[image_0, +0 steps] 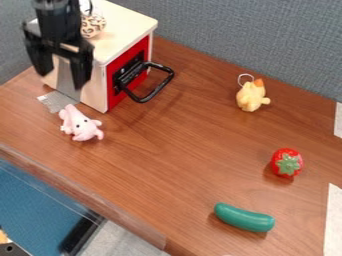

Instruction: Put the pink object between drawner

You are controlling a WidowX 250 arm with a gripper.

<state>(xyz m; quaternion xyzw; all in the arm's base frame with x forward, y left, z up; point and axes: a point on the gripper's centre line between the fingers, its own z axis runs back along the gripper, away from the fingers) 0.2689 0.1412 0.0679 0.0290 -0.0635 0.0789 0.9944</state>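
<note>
- Camera view: pink toy (81, 125) is lying on the tabletop (174, 160), toward its lower-left edge, near the pale box (93, 85).
- Red front (127, 67) is facing right, black handle (159, 90) jutting out; drawer is probably sitting closed.
- Progress, my read: barely starting. Nothing placed; grasping, carrying and setting down by the drawer are all awaiting.
- Tool (61, 65) is hanging by the box's left part, fingers spreading wide, holding nothing, not touching the toy; contact with box, can't tell.
</note>
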